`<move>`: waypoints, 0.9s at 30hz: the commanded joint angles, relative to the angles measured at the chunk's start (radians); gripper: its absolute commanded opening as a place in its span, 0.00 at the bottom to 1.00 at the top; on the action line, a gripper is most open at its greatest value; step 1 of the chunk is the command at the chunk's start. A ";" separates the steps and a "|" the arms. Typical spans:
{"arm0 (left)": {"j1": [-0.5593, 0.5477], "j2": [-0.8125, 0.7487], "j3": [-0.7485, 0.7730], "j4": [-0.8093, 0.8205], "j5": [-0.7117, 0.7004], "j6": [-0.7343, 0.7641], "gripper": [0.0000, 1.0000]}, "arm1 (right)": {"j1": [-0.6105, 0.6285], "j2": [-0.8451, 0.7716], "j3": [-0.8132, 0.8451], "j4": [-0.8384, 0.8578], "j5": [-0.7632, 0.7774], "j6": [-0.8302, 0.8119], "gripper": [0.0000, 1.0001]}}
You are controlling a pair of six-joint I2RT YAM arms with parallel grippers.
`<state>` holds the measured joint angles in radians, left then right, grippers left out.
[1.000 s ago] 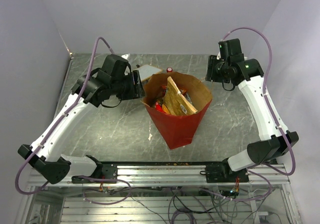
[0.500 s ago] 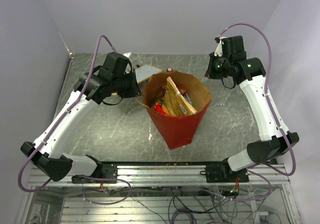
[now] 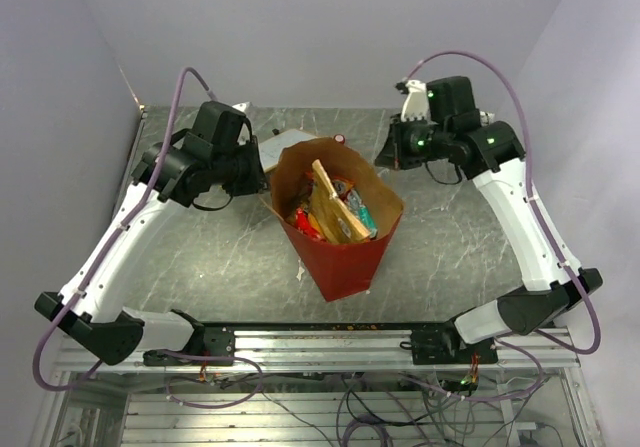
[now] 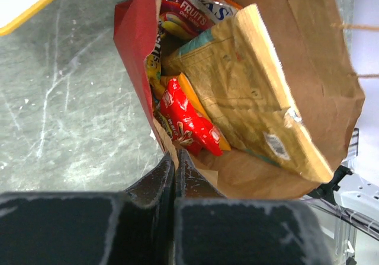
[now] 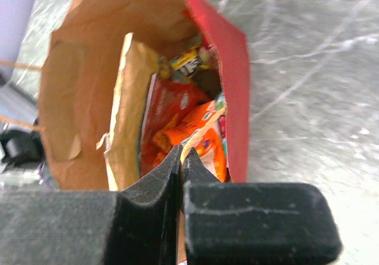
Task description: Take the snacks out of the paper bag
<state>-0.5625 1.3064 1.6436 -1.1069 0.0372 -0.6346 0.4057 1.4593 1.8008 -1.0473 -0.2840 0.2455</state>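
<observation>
The paper bag [image 3: 345,262], red outside and brown inside, stands open in the middle of the table. It holds several snacks [image 3: 333,210]. My left gripper [image 3: 266,177] is shut on the bag's left handle. In the left wrist view the handle runs into the pinched jaws of the left gripper [image 4: 174,158]. Past them lie a red packet [image 4: 190,120] and a large tan packet [image 4: 254,93]. My right gripper [image 3: 384,157] is shut on the opposite handle. In its own view the right gripper [image 5: 182,155] pinches the bag's handle above orange packets [image 5: 177,123].
A flat white board [image 3: 277,144] with a yellow edge lies behind the bag on the left. A small red-topped cylinder [image 3: 340,139] stands behind the bag. Grey walls close in the table at the back and sides. Crumbs dot the front edge [image 3: 350,322].
Both grippers have shut on the bag's handles, one on each side. The arms and the bag have shifted a little to the left.
</observation>
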 commanded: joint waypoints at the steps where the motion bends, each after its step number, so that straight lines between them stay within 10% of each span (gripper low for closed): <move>1: 0.030 -0.061 0.098 -0.022 -0.068 0.023 0.07 | 0.169 -0.030 0.028 0.100 -0.019 0.061 0.00; 27: 0.046 -0.118 0.428 -0.307 -0.469 0.126 0.07 | 0.539 0.106 -0.142 0.755 -0.321 0.454 0.00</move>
<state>-0.5220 1.1954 1.9923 -1.4830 -0.3424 -0.5716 0.9180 1.5997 1.7329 -0.5686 -0.4641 0.5819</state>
